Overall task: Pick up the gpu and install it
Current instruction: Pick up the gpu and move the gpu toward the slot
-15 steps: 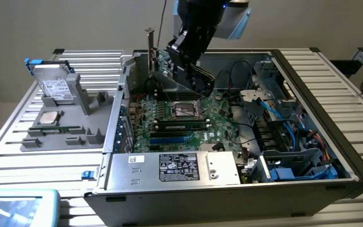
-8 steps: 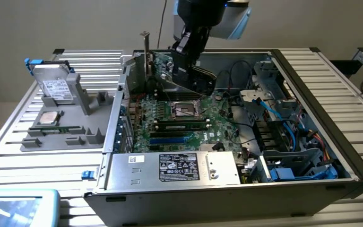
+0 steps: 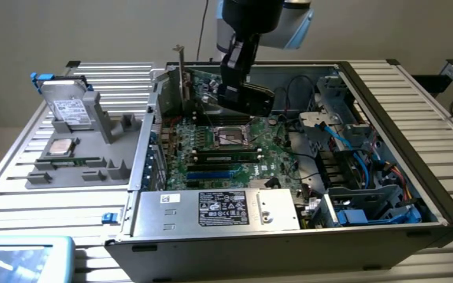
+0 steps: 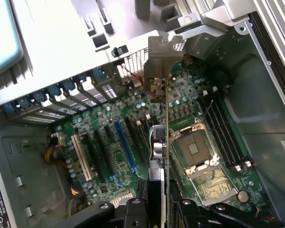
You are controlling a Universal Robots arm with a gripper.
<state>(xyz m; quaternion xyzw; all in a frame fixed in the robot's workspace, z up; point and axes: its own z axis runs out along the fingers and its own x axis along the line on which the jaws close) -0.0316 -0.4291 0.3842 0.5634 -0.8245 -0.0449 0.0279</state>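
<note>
Done w/ pickup: pinching gpu (image 4: 162, 118) in jaws, edge-on over mobo (image 4: 109, 156) inside case (image 3: 250, 256); prob. not yet seated.

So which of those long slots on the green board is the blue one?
The blue slot sits between the white slot and the gpu in the tool, with black slots on either side of it.

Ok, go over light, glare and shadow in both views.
Exterior view: even room light, the table slats shine pale, the case is dim inside under the arm. Wrist view: the tray is washed out to near white, the gpu bracket catches light, the case floor beside the motherboard lies in shade.
</note>
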